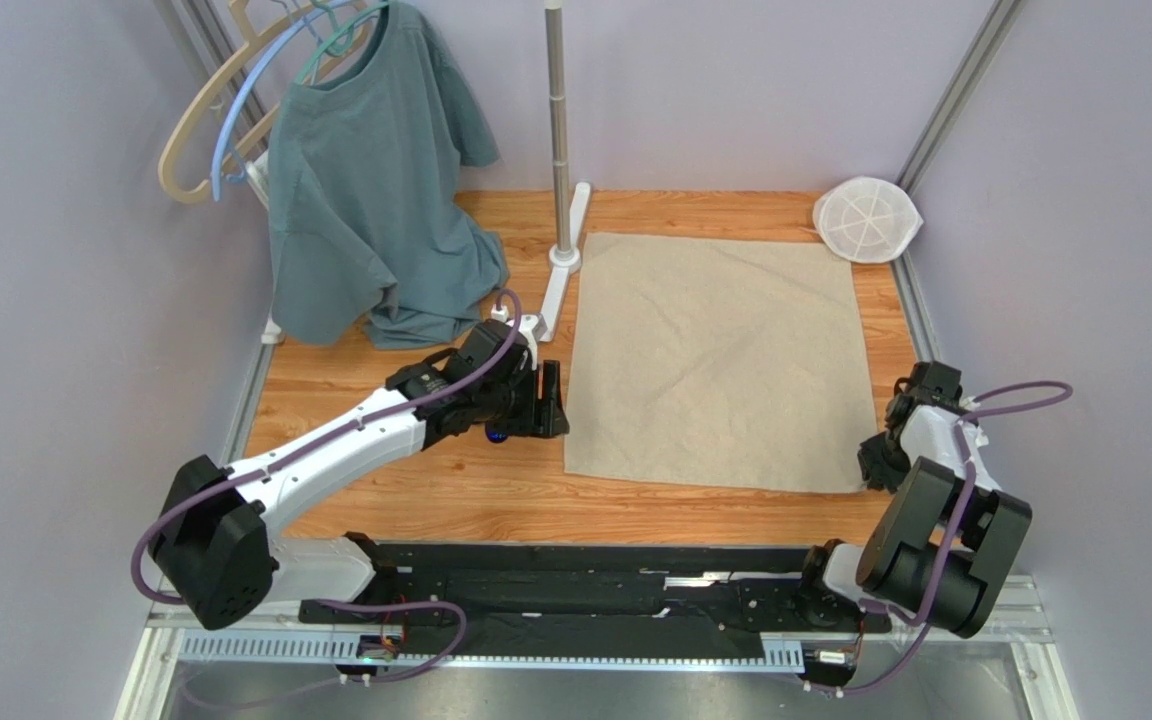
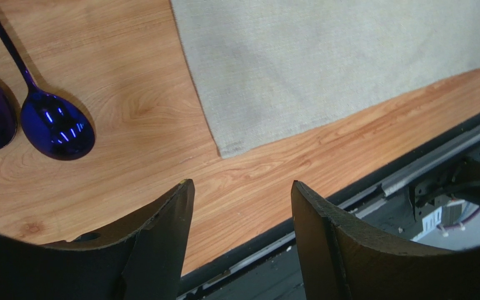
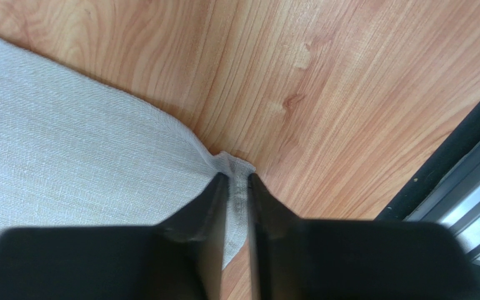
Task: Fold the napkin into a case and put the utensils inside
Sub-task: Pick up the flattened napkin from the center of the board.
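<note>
Where the napkin (image 3: 67, 156) lies flat on the counter (image 3: 324, 94), right fingers (image 3: 206, 209) pinching its near corner, left fingers (image 2: 170, 219) open, empty, just short of the other

Wooden table (image 1: 387, 510) carries napkin (image 1: 717, 353), 2 spoons (image 2: 58, 128), mesh disc (image 1: 868, 218).

grey-green t-shirt (image 1: 364, 195) hangs from hangers (image 1: 214, 128); white mesh disc (image 1: 865, 219) far right.
</note>
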